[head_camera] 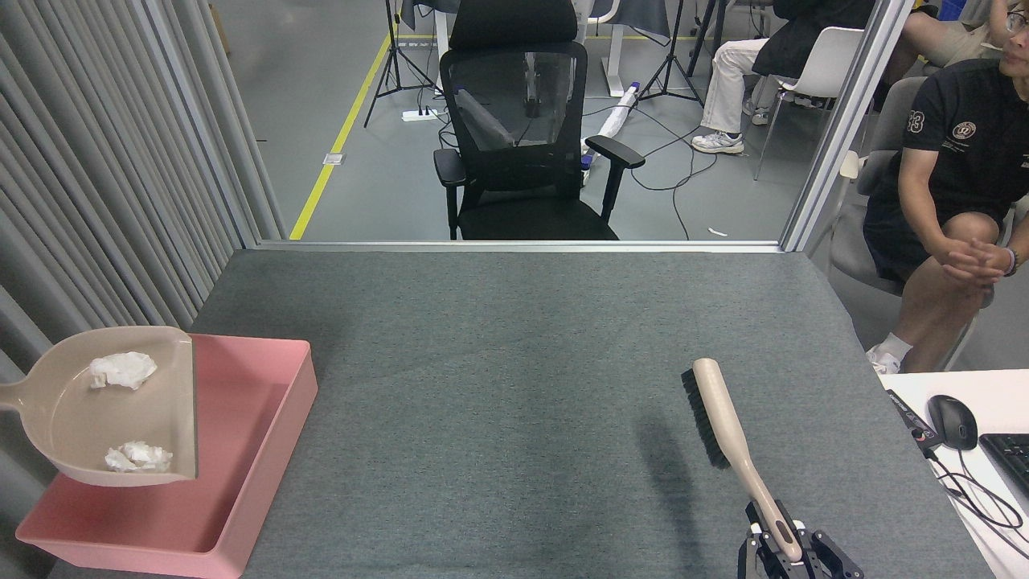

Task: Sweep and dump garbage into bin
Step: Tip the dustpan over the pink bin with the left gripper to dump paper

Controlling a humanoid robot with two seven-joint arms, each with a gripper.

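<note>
Two tissue wads (122, 369) (138, 457) are seen lying in the dustpan (80, 418), held over the pink bin's (249, 482) left part. The brush (727, 430) handle is pinched by the right gripper (784, 547) jaws above the bench (514, 362). The left gripper is out of view.

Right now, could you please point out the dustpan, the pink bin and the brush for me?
dustpan (72, 414): head view, on the bare beige floor of its scoop.
pink bin (285, 402): head view, on its right wall.
brush (727, 422): head view, on the beige back above the bristles.
</note>
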